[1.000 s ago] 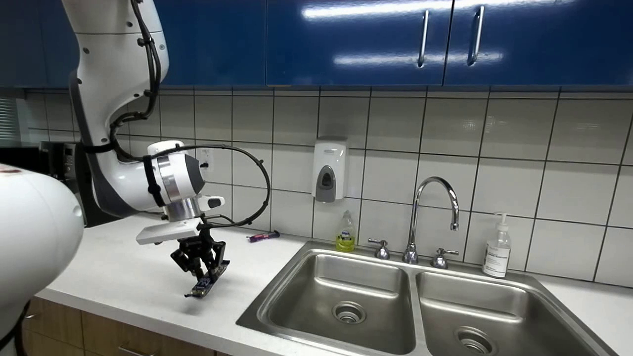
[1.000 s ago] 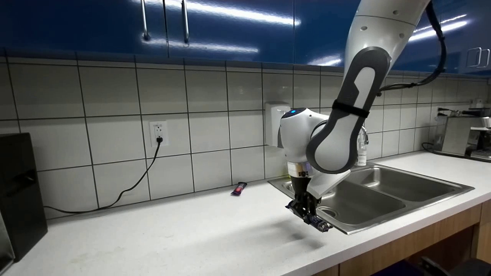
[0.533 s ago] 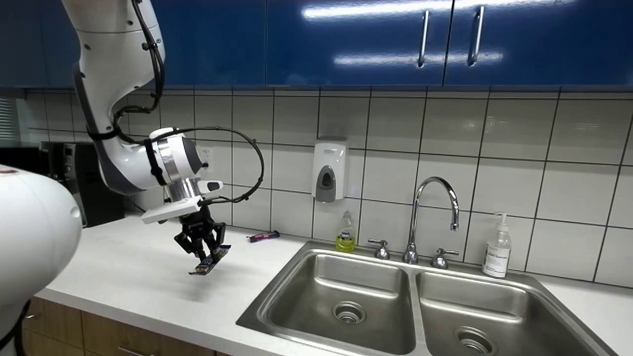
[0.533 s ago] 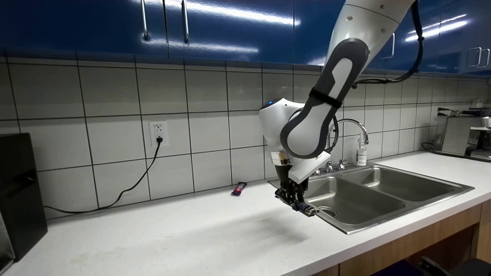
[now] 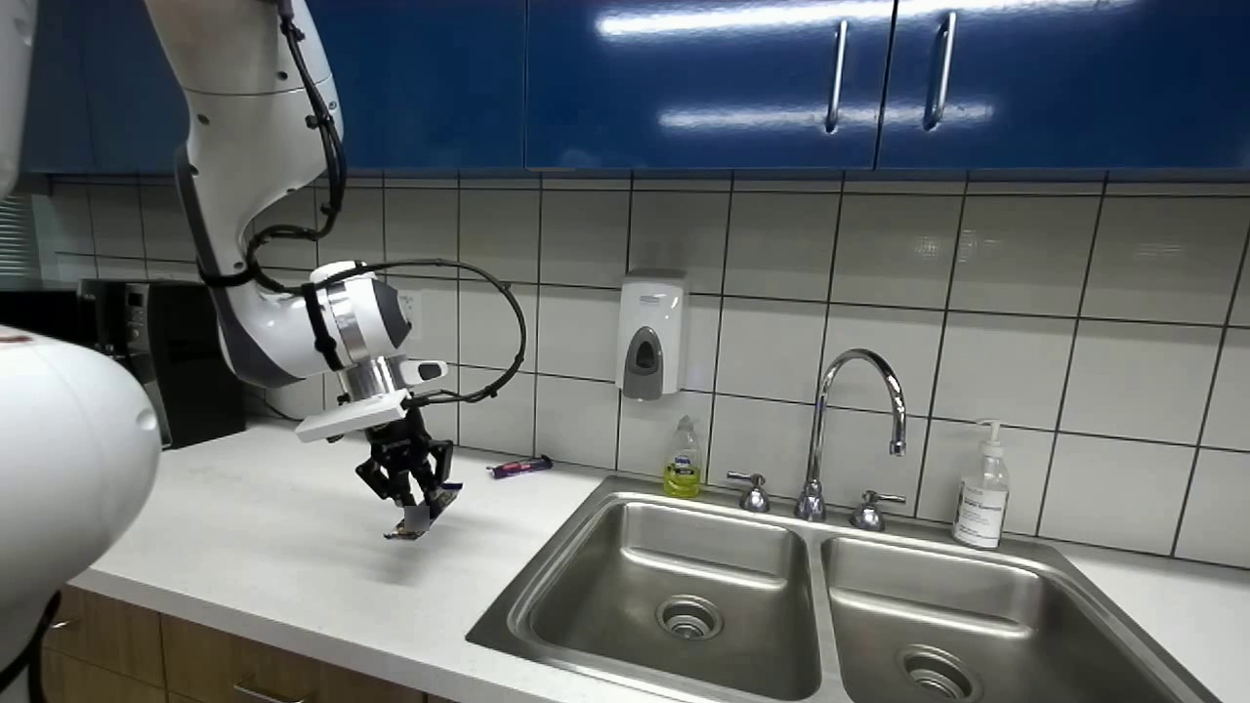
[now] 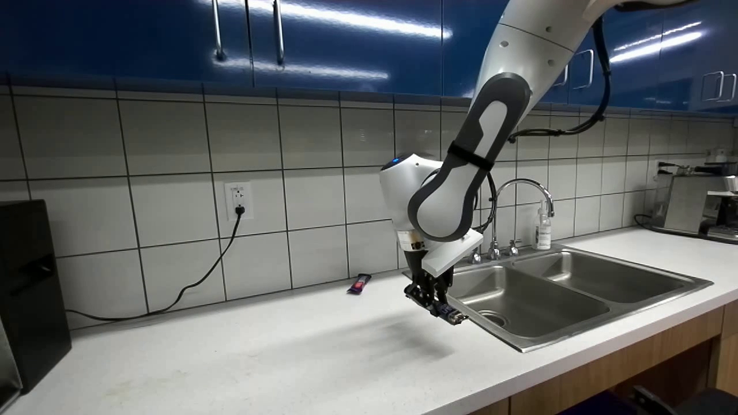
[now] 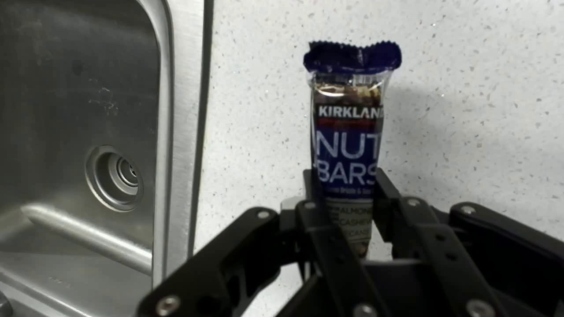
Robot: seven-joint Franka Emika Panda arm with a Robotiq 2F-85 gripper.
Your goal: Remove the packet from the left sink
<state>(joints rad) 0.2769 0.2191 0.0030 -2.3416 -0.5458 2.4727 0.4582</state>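
The packet (image 7: 350, 145) is an oblong nut-bar wrapper, dark blue with a clear part. My gripper (image 7: 344, 185) is shut on it, one finger on each long side, its far end sticking out past the fingertips. In both exterior views the gripper (image 5: 418, 503) (image 6: 439, 305) holds the packet (image 5: 448, 497) (image 6: 453, 314) above the white counter, beside the sink. The left sink (image 5: 615, 576) is a steel basin with a round drain; nothing lies in its visible part. It also shows in an exterior view (image 6: 536, 308) and at the left of the wrist view (image 7: 88, 110).
A purple-red bar (image 5: 520, 467) (image 6: 359, 283) lies on the counter near the tiled wall. A yellow soap bottle (image 5: 683, 464), a faucet (image 5: 815, 459) and a pump bottle (image 5: 981, 493) stand behind the sink. A black appliance (image 6: 34, 294) stands on the counter. Blue cabinets (image 5: 703, 88) hang above.
My gripper has risen from the counter with the packet and shifted a little toward the wall. The packet stays in its grip.
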